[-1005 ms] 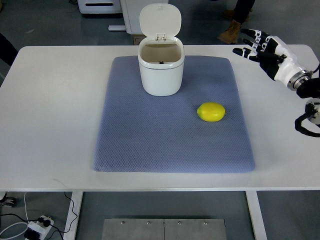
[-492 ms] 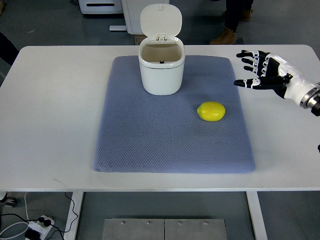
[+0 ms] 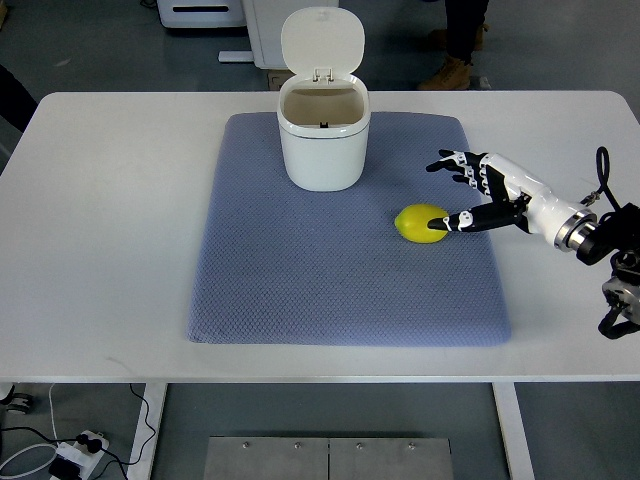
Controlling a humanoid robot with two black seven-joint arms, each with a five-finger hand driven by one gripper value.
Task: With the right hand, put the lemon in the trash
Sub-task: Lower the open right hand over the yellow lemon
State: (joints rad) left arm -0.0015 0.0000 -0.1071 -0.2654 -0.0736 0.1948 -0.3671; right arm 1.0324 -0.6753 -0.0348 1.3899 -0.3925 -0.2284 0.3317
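Lemon (image 3: 421,223), the only one, lies on the blue mat (image 3: 300,280) just left of the right hand (image 3: 487,192), whose spread fingers reach it; one open trash bin (image 3: 322,135) stands behind.

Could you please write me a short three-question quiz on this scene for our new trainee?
1. True or false: the lemon lies on the blue mat.
2. The lid of the white trash bin is: A) shut B) open, tipped back C) lying on the table.
3. Fill in: the right robot hand has its fingers ____, with one fingertip at the lemon's right side.

Key
1. True; it lies to the right of and nearer than the bin.
2. B.
3. Spread; the lemon is not yet grasped.
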